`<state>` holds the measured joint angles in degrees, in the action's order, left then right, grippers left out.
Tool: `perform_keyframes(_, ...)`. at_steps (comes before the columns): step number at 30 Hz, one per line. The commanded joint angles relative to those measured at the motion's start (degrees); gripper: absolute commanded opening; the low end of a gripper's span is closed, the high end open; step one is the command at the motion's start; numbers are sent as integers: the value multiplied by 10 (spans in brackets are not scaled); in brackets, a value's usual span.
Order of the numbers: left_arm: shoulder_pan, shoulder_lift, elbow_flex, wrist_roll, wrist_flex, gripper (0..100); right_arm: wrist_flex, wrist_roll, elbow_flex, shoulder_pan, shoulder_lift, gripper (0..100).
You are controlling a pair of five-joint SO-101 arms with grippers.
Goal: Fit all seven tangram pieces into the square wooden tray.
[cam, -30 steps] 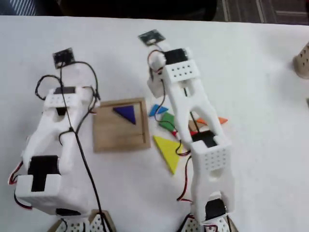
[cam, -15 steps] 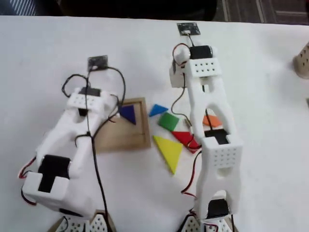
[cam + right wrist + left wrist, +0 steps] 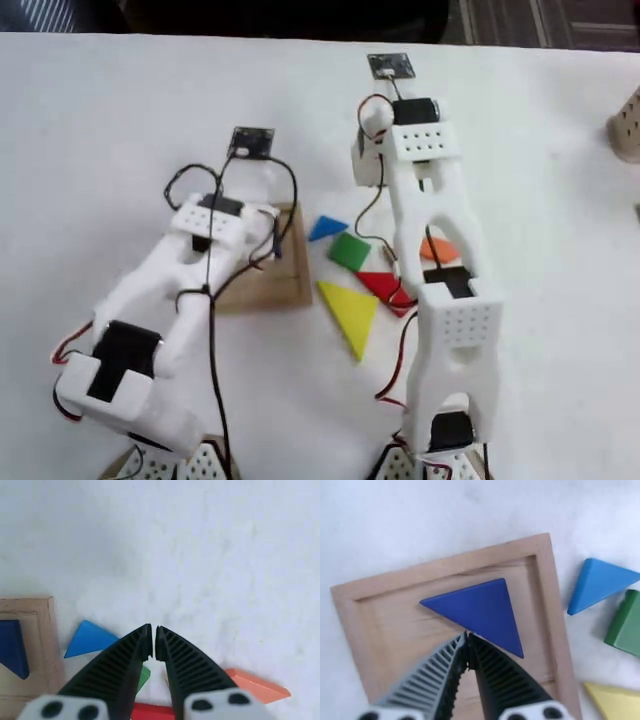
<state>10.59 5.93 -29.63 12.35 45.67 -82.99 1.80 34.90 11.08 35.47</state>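
The square wooden tray [image 3: 547, 595] holds one dark blue triangle [image 3: 480, 607]. My left gripper [image 3: 467, 637] hangs shut over the tray, its tips at that triangle's near edge, holding nothing. In the high view the left arm covers most of the tray [image 3: 292, 292]. To the tray's right lie a light blue triangle [image 3: 327, 228], a green square [image 3: 349, 250], a red triangle [image 3: 385, 287], a yellow triangle [image 3: 350, 312] and an orange piece [image 3: 435, 248]. My right gripper [image 3: 152, 630] is shut and empty above bare table, between the light blue triangle [image 3: 90, 637] and the orange piece [image 3: 257, 685].
The white table stretches bare behind the pieces and to the far left. A tan perforated object [image 3: 628, 125] stands at the right edge. Both arm bases sit at the front edge. The right arm's body lies over part of the red and orange pieces.
The left arm has swung right over the tray and now hides the dark blue triangle in the high view. The right arm shifted right and farther back a second ago, then held still.
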Motion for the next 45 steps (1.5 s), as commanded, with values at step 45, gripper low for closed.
perform_keyframes(45, 49, 66, 160, 62, 61, 22, 1, 10, 7, -11, -16, 18)
